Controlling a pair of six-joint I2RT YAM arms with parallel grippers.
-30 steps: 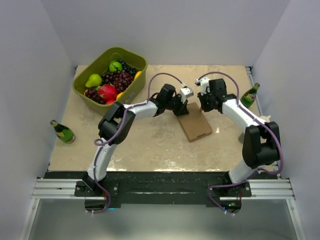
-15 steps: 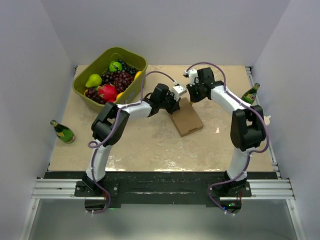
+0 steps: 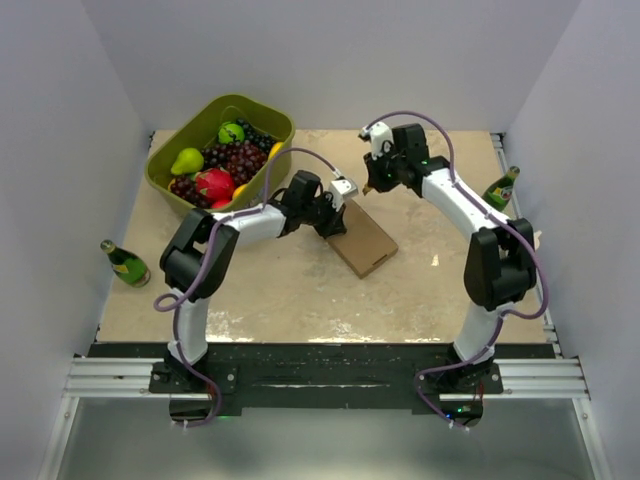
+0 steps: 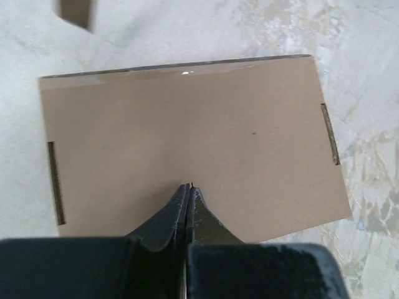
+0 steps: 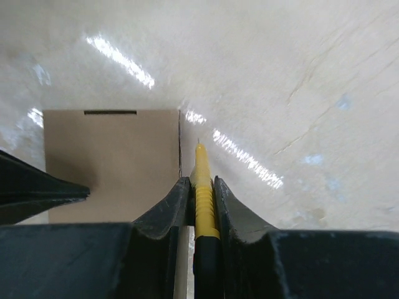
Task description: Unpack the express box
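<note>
Express box (image 3: 365, 240) lies mid-table (image 3: 300, 290). Left gripper (image 4: 189, 187) tips rest on its top. Right gripper (image 5: 197, 184), utility knife (image 5: 201, 168) between its fingers, at the box's far corner. Fruit tub (image 3: 240, 99) far-left, fruit (image 3: 215, 183) inside. Left-edge bottle (image 3: 125, 263) and right-edge bottle (image 3: 500, 188) well apart.

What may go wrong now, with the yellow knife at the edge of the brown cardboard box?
1. The shut left gripper seems only to press on top of the flat brown cardboard express box, so the box may slide under a sideways push.
2. The thin yellow cutter, clamped in the right gripper, points along the box's edge. It may slip onto the beige table.
</note>
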